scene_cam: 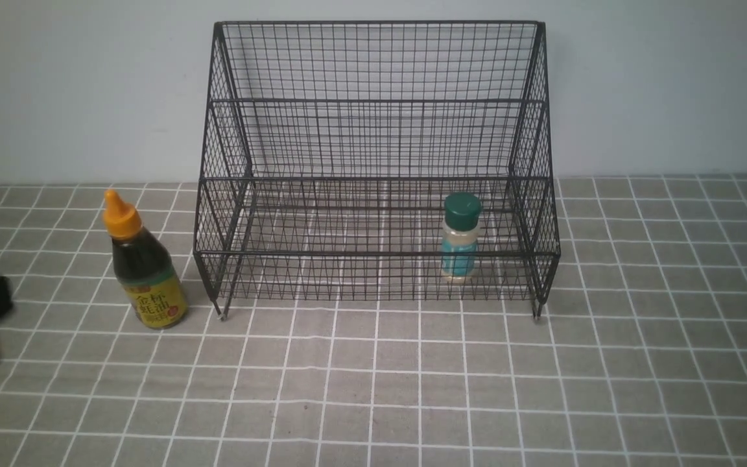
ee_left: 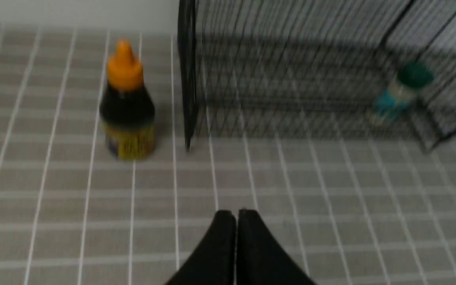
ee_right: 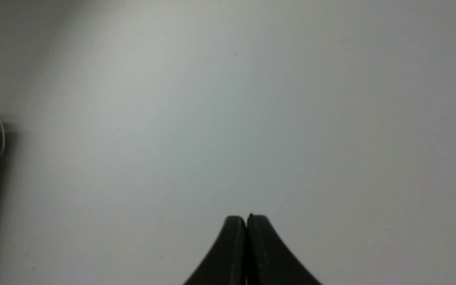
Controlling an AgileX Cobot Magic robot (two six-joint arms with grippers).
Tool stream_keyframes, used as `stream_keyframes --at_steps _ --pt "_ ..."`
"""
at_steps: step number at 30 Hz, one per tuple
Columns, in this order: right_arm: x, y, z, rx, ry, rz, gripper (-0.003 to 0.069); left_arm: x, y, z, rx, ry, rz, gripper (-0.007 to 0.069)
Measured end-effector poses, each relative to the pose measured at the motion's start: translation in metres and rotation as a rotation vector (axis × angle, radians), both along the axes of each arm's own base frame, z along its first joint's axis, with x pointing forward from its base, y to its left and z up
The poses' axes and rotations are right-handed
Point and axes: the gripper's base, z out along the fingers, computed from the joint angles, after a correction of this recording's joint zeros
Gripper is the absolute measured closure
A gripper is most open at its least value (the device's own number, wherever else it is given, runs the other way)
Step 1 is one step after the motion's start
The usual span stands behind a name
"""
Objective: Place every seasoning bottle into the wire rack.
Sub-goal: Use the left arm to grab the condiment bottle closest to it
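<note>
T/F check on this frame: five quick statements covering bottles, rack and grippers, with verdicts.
1. The green-capped shaker stands upright in the lower tier of the wire rack. True.
2. The dark-sauce bottle is in the rack too. False: it stands on the checked tablecloth, just outside the rack's left side.
3. The left gripper is shut and holds nothing. True.
4. The right gripper grips the shaker. False: it is shut with nothing between its fingers.
5. The dark-sauce bottle lies on its side. False: it is upright, orange cap up.
</note>
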Motion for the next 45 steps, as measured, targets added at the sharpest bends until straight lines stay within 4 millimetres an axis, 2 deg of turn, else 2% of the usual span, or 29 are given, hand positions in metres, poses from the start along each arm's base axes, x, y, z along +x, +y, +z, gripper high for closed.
stream_keyframes --at_steps 1,3,5,8,9,11,13,14,16,18,21,23,24,29,30,31,32,35,37,39,41,43,45 --pt "0.0 0.0 0.0 0.0 0.0 0.0 0.0669 0.023 -0.001 0.002 0.026 0.102 -0.012 0.0634" --pt "0.0 0.0 0.0 0.0 0.0 0.0 0.0669 0.05 -0.002 0.004 0.048 0.187 -0.021 0.0634" --pt "0.0 0.0 0.0 0.0 0.0 0.0 0.0669 0.076 -0.003 0.005 0.064 0.247 -0.03 0.0634" --pt "0.0 0.0 0.0 0.0 0.0 0.0 0.0669 0.104 -0.004 0.005 0.09 0.296 -0.045 0.0634" --pt "0.0 0.0 0.0 0.0 0.0 0.0 0.0669 0.125 -0.003 0.004 0.126 0.328 -0.053 0.0634" --pt "0.0 0.0 0.0 0.0 0.0 0.0 0.0669 0.147 -0.001 0.003 0.18 0.367 -0.053 0.0634" --pt "0.0 0.0 0.0 0.0 0.0 0.0 0.0669 0.156 0.0 0.0 0.2 0.392 -0.055 0.0634" --pt "0.0 0.0 0.0 0.0 0.0 0.0 0.0669 0.17 0.001 0.0 0.227 0.404 -0.051 0.0634" --pt "0.0 0.0 0.0 0.0 0.0 0.0 0.0669 0.181 0.001 -0.002 0.239 0.409 -0.054 0.063" --pt "0.0 0.0 0.0 0.0 0.0 0.0 0.0669 0.199 0.001 -0.009 0.256 0.419 -0.064 0.0608" --pt "0.0 0.0 0.0 0.0 0.0 0.0 0.0669 0.214 0.002 -0.016 0.286 0.431 -0.073 0.0552" --pt "0.0 0.0 0.0 0.007 0.004 0.005 0.0669 0.224 0.004 -0.023 0.319 0.439 -0.07 0.047" --pt "0.0 0.0 0.0 0.01 0.005 0.008 0.0669 0.228 0.005 -0.028 0.337 0.444 -0.069 0.0402" --pt "0.0 0.0 0.0 0.011 0.006 0.009 0.0669 0.241 0.006 -0.043 0.359 0.45 -0.068 0.0163" --pt "0.0 0.0 0.0 0.011 0.006 0.009 0.0669 0.246 0.006 -0.049 0.364 0.453 -0.069 0.0106" --pt "0.0 0.0 0.0 0.011 0.006 0.009 0.0669 0.248 0.006 -0.052 0.367 0.453 -0.069 0.0081" --pt "0.0 0.0 0.0 0.011 0.006 0.009 0.0669 0.255 0.006 -0.064 0.376 0.464 -0.071 0.0025" --pt "0.0 0.0 0.0 0.011 0.006 0.009 0.0669 0.263 0.007 -0.077 0.384 0.481 -0.071 -0.0004" --pt "0.0 0.0 0.0 0.011 0.006 0.009 0.0669 0.266 0.007 -0.086 0.383 0.5 -0.066 -0.0006" --pt "0.0 0.0 0.0 0.011 0.006 0.009 0.0669 0.272 0.006 -0.1 0.374 0.536 -0.051 0.005" --pt "0.0 0.0 0.0 0.011 0.006 0.009 0.0669 0.273 0.006 -0.104 0.373 0.546 -0.051 0.0099" --pt "0.0 0.0 0.0 0.011 0.007 0.009 0.0669 0.273 0.006 -0.107 0.367 0.562 -0.049 0.0305" --pt "0.0 0.0 0.0 0.011 0.007 0.009 0.0669 0.273 0.007 -0.104 0.375 0.576 -0.047 0.0328"
